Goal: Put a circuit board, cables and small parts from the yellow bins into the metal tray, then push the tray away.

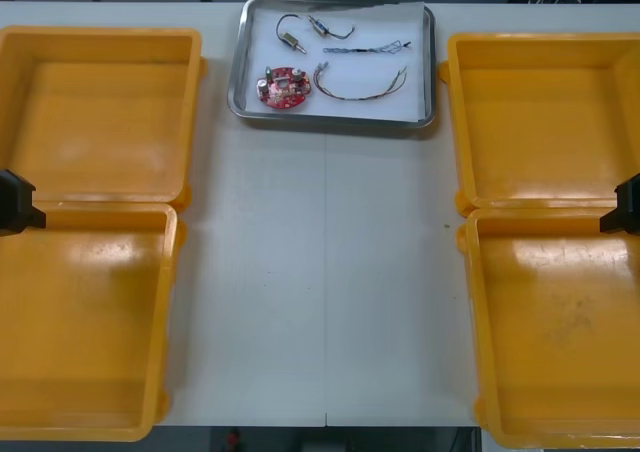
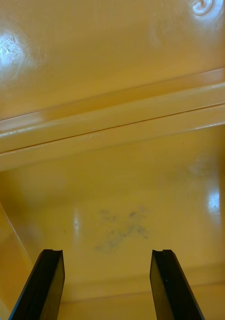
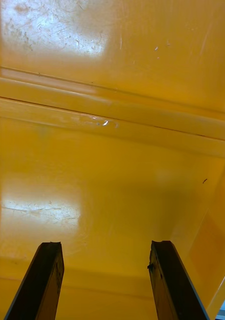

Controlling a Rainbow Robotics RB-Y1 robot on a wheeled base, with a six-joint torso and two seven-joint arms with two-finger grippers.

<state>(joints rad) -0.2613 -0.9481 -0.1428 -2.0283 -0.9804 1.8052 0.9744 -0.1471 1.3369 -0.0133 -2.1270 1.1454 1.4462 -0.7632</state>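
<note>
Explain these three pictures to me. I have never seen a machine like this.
This is a two-armed robot at a table. The front view looks down from above its arms; the other two come from cameras on its wrists. Four yellow bins flank a metal tray holding a red circuit board, cables and small metal parts. The left end effector and right end effector hang open over the bins on their own sides, holding nothing.

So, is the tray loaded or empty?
Loaded: the tray holds a red board, cables and small parts on its white inside. Left tool and right tool hang open over the bins.
</note>
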